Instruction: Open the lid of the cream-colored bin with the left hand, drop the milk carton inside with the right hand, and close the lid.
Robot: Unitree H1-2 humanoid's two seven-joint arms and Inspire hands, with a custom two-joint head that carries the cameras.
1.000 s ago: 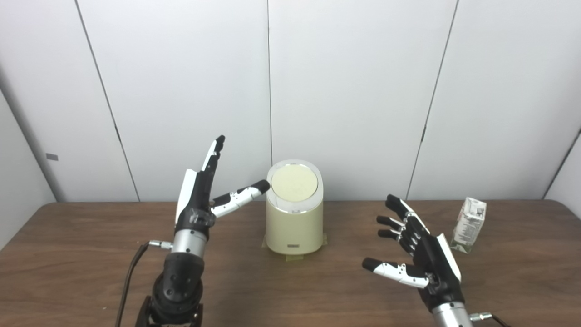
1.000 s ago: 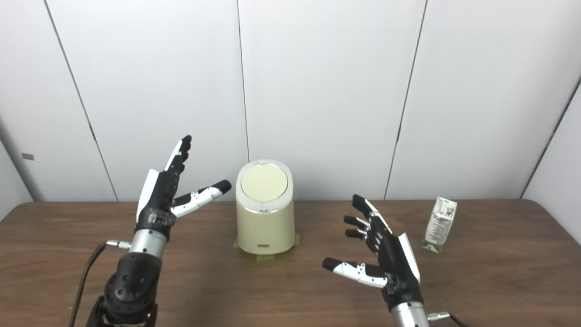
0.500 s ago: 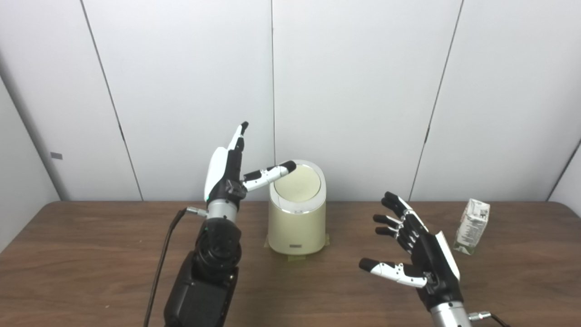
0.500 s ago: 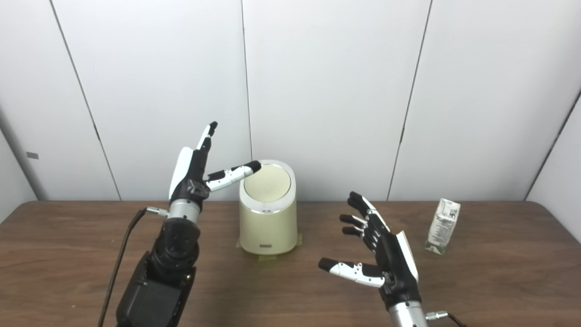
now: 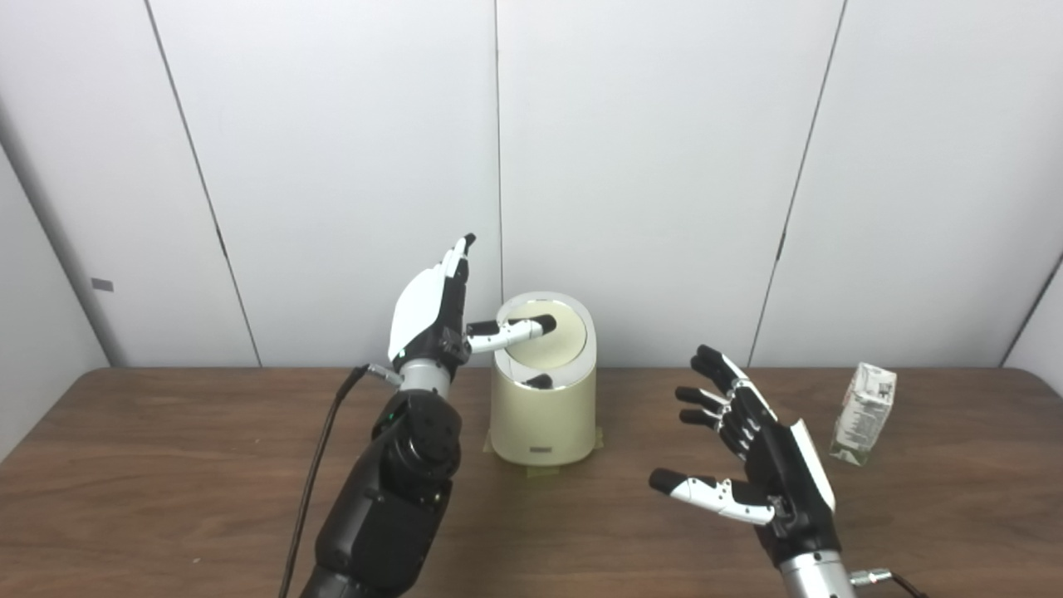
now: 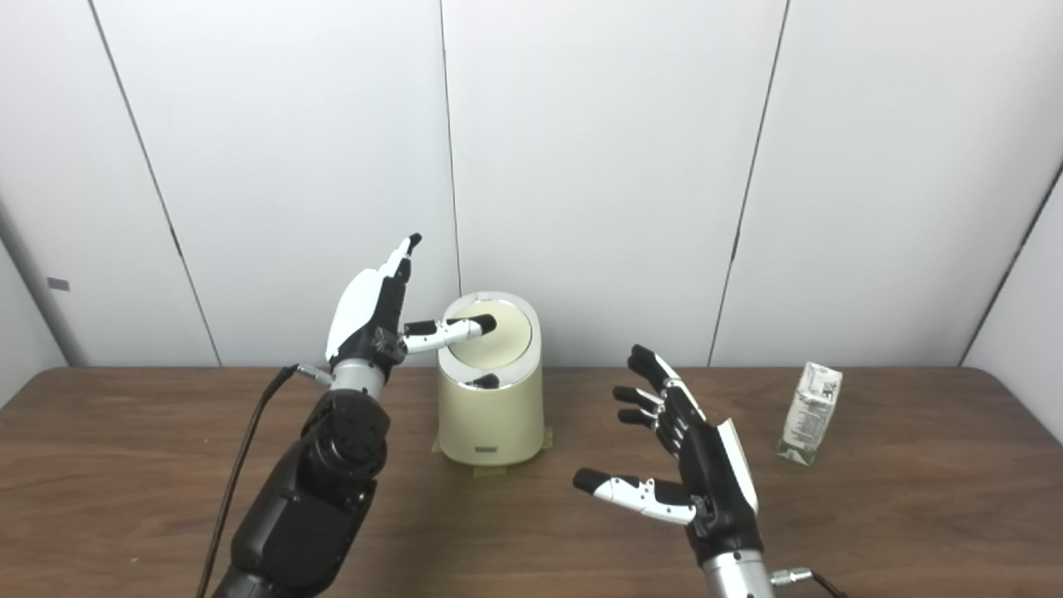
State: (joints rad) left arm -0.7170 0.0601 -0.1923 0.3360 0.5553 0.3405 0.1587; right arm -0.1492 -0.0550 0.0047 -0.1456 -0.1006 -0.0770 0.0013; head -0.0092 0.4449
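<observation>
While one bin (image 5: pixel 541 415), one carton (image 5: pixel 862 413) stand.

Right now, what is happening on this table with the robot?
The left hand has its thumb above the lid of the cream-colored bin; the lid is still shut. The right hand hovers open above the table, holding nothing. The milk carton stands untouched on the right.
</observation>
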